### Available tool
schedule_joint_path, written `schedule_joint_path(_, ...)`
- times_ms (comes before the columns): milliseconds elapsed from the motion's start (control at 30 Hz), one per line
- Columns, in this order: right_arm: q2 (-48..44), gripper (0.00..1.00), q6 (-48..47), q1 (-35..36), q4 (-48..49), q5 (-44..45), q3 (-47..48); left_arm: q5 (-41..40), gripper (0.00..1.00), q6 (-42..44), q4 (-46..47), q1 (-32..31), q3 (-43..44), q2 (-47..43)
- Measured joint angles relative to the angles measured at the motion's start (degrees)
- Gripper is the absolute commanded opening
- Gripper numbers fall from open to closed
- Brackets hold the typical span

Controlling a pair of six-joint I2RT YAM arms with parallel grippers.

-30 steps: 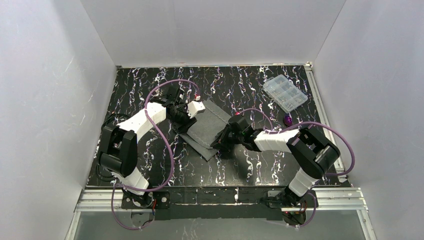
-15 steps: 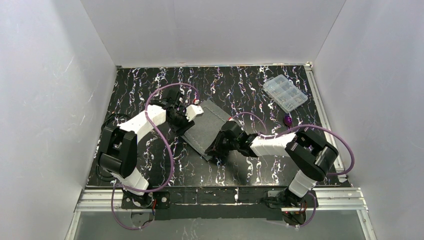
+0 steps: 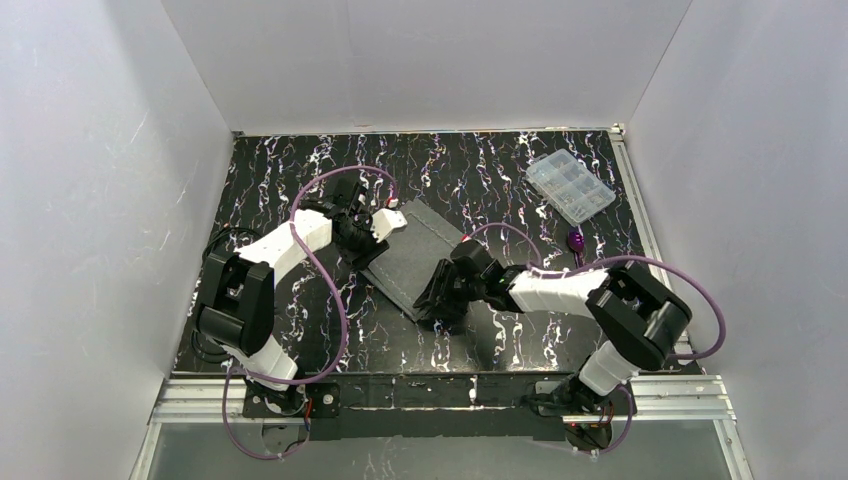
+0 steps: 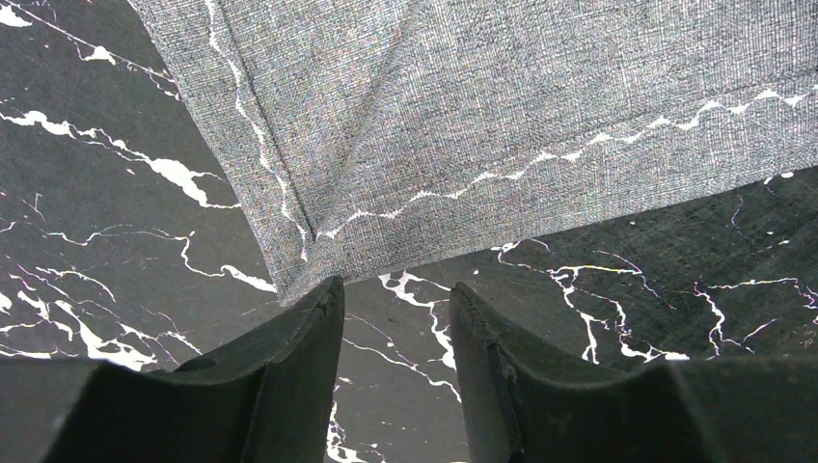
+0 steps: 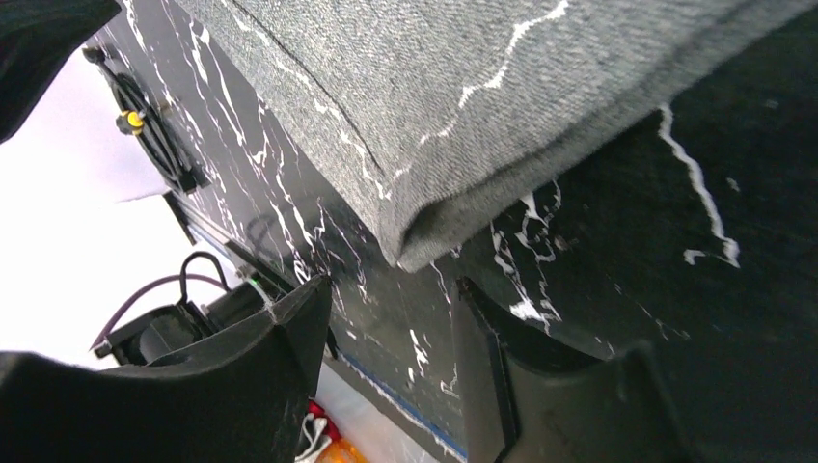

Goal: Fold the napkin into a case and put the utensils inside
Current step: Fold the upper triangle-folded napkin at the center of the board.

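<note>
Clear box (image 3: 570, 187) sat at the surface's (image 3: 480, 160) 1 o'clock; I couldn't tell its contents. Folded napkin (image 3: 410, 255) at centre, purple utensil (image 3: 577, 239) at 3 o'clock. My left claw (image 4: 394, 299) was spread and empty; my right claw (image 5: 391, 289), pressed together earlier, was spread beside the fold.

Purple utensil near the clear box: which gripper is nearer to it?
Right. The right gripper sits at the near corner of the napkin, left of the purple utensil; the left gripper is farther off, at its far-left edge.

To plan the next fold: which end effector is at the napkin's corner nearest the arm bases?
The right end effector, open beside the near corner of the folded napkin. The left end effector is at the napkin's far left corner instead.
</note>
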Motion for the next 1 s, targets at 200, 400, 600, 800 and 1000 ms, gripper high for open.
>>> schedule_joint_path(200,-6.5,0.51,-6.3,-7.8,-8.6,-5.2,0.5,-0.1,0.42,0.0,-0.2,0.0,0.0,0.0)
schedule_joint_path(400,-6.3,0.37,-16.0,-18.9,-17.1,-7.7,13.1,1.6,0.42,-0.4,-4.0,0.0,2.4,-0.2)
schedule_joint_path(600,4.7,0.26,-22.2,-23.0,-16.9,-10.8,21.6,4.6,0.41,-1.3,-6.4,0.0,6.8,-1.9)
schedule_joint_path(800,8.8,0.22,-25.1,-25.0,-18.3,-13.2,18.6,4.5,0.41,-1.3,-5.7,0.0,6.2,-1.7)
schedule_joint_path(1000,10.7,0.2,-26.8,-29.7,-18.0,-14.8,15.0,2.8,0.4,-0.6,-2.7,0.0,4.1,0.8)
